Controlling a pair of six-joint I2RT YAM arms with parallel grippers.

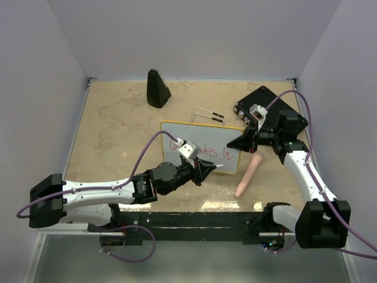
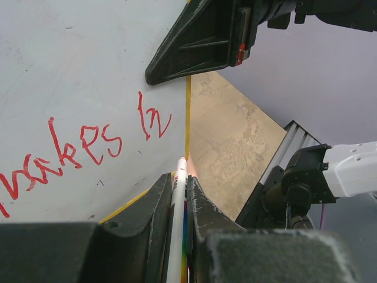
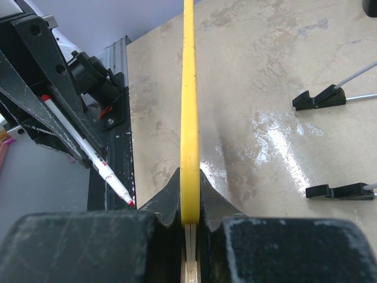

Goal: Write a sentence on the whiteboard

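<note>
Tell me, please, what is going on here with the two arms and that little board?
They are writing on it together. The right gripper is clamped on the yellow rim of the whiteboard, steadying it at its right edge. The left gripper holds a marker with its tip near the board's lower edge, just below the end of the red sentence. Several red words are already written. Whether the tip touches the board cannot be told.

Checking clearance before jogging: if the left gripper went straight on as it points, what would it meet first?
Probably the whiteboard: the marker clamped in the left gripper leads, its tip aimed at the white face near its edge. Whether it touches is unclear.
</note>
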